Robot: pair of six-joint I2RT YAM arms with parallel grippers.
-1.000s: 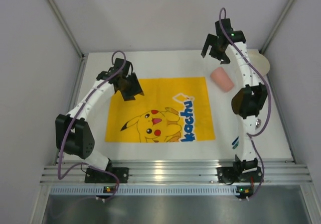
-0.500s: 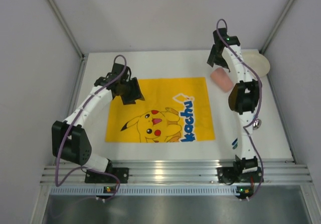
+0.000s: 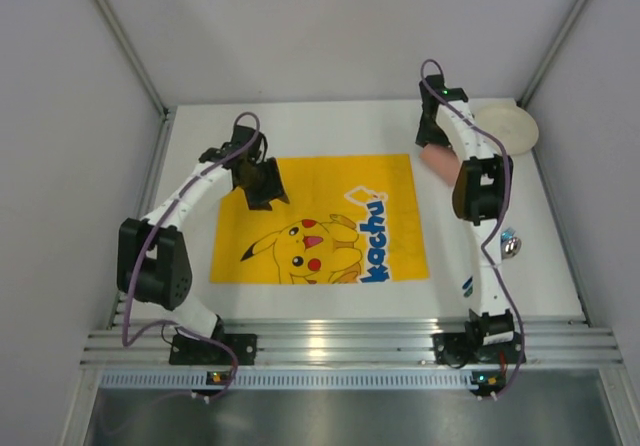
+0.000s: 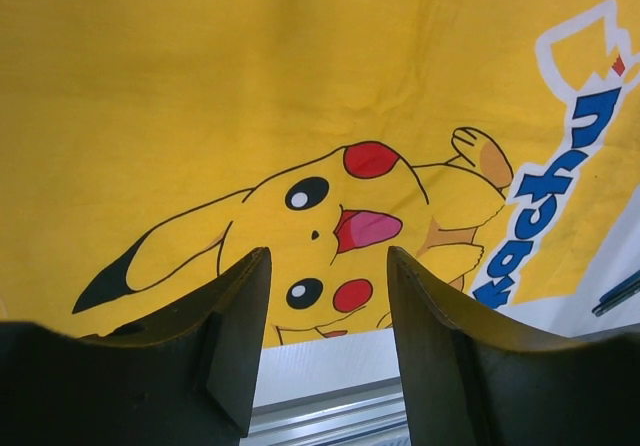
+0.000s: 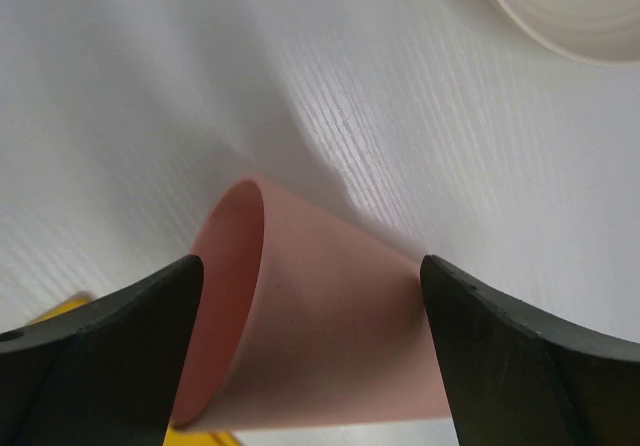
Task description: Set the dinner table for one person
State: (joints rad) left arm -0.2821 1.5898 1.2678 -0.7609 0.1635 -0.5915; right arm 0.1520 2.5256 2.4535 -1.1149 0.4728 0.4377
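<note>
Spreading flat beneath both arms, the dinner table (image 3: 320,131) is a plain white top boxed in by grey walls (image 3: 300,26), with aluminium rails (image 3: 340,344) along its near edge. It lies directly under the left gripper (image 3: 262,188) and the right gripper (image 3: 432,141), running out past each. The left gripper hangs over the far left corner of a yellow Pikachu placemat (image 3: 330,181), jaws partly spread with nothing between them. The right gripper is low over a pink cup (image 5: 320,336) lying on its side on bare white; its jaws are spread wide, one finger close beside each wall. Beyond it to the right sits a white plate (image 3: 510,126). From above, the arm hides part of the cup; the right wrist view shows its open mouth and the table's fine grain, while the left wrist view shows the mat's print between the fingers.
</note>
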